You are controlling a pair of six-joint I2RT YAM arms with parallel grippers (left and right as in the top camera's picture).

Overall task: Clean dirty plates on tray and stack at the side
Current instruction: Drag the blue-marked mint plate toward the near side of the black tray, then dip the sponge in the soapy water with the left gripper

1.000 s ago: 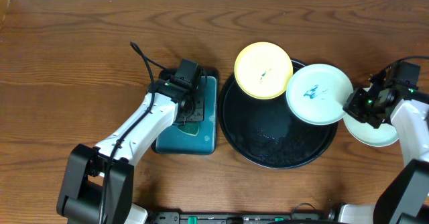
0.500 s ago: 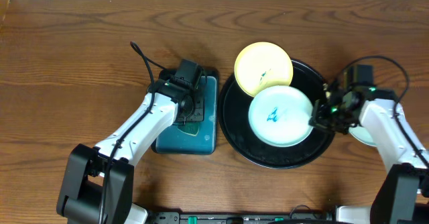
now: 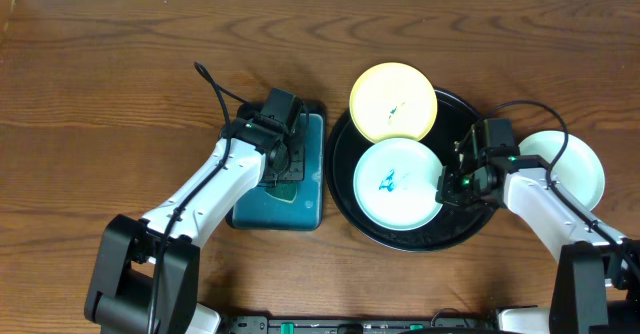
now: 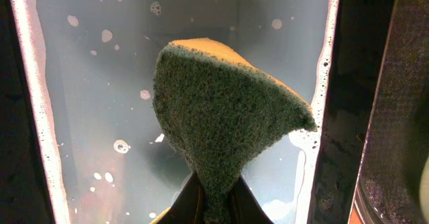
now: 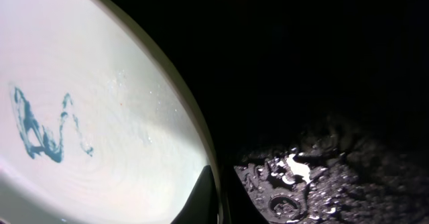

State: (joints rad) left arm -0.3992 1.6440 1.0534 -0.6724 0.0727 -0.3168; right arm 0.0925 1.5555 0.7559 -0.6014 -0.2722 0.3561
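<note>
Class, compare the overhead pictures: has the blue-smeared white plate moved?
Yes. The smeared plate, gripped by the right claw, moved left, from overhanging the right rim of the black tray to inside it.

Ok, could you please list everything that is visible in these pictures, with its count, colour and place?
table: one, brown wood, under everything
round tray: one, black, right of centre
rectangular tray: one, teal, holds soapy water, left of the round tray
yellow plate: one, pale yellow, faint smear, on the round tray's far rim
smeared plate: one, mint-white, blue-green smear, inside the round tray
plain plate: one, mint-white, no smear visible, on the table right of the round tray
sponge: one, green with yellow back, over the rectangular tray
left end effector: shut on the sponge
right end effector: shut on the smeared plate's right edge
</note>
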